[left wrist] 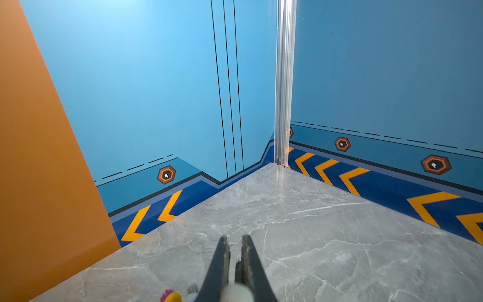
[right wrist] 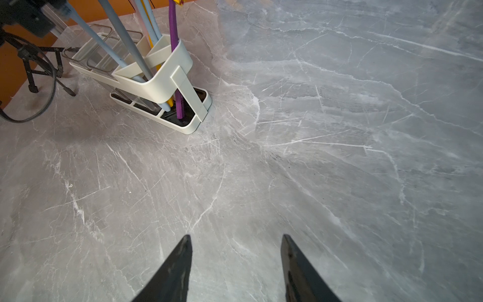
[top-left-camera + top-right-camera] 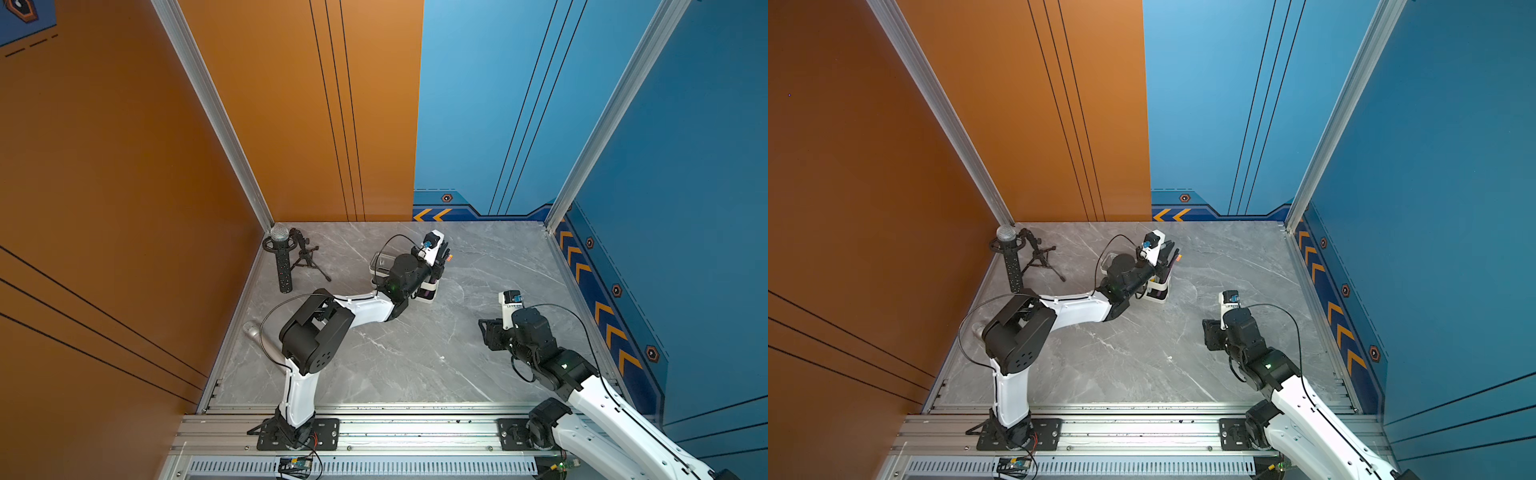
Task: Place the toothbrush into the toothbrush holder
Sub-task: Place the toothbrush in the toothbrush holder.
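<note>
Left gripper (image 1: 235, 236) jaws nearly closed, pale blur between, grip unclear, over toothbrush holder (image 2: 167, 75), which sits right of microphone stand (image 3: 305, 259). Purple toothbrush (image 2: 173, 39) upright in holder. Right gripper (image 2: 235, 235) half-open, empty.

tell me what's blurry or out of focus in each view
left wrist view: walls crisp, left fingers and yellow-pink blob beside them out of focus; right wrist view: toothbrush holder sharp, right fingers soft; both top views: sharp, evenly lit

White arm links (image 3: 365, 307), black joint housings (image 3: 316, 336), looping black cables (image 3: 398, 235)
</note>
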Robot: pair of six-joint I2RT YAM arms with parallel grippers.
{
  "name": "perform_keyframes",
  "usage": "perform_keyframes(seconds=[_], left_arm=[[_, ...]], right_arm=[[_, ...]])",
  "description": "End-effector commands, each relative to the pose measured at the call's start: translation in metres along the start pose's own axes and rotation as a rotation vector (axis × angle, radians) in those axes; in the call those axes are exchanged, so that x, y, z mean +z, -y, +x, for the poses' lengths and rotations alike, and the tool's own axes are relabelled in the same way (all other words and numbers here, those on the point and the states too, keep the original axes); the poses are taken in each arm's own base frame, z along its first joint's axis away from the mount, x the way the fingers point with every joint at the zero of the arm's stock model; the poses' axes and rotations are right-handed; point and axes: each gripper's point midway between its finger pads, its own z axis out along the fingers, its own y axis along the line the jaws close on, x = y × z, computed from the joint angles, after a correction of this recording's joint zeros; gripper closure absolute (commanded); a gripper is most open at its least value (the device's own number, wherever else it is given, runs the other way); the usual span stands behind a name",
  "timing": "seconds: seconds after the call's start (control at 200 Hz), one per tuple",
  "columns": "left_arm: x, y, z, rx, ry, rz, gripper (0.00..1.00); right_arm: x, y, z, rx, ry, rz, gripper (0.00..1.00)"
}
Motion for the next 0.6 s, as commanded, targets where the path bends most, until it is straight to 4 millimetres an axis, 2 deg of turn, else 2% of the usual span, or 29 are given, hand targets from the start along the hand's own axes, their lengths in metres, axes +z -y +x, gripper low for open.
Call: perform_keyframes(seconds=[0.0, 0.335, 0.596], left_arm=[[-0.005, -0.007, 0.012, -0.001, 0.014, -0.056, 1.0], [-0.012, -0.006, 0.022, -0.008, 0.062, -0.109, 1.0], [-0.009, -0.001, 0.03, -0.012, 0.064, -0.109, 1.0]], right_arm=[[0.001, 0.002, 0.011, -0.007, -0.033, -0.002, 0.45], [0.002, -0.001, 0.009, 0.002, -0.032, -0.017, 0.45], [0.002, -0.001, 0.008, 0.004, -0.034, -0.019, 0.45]])
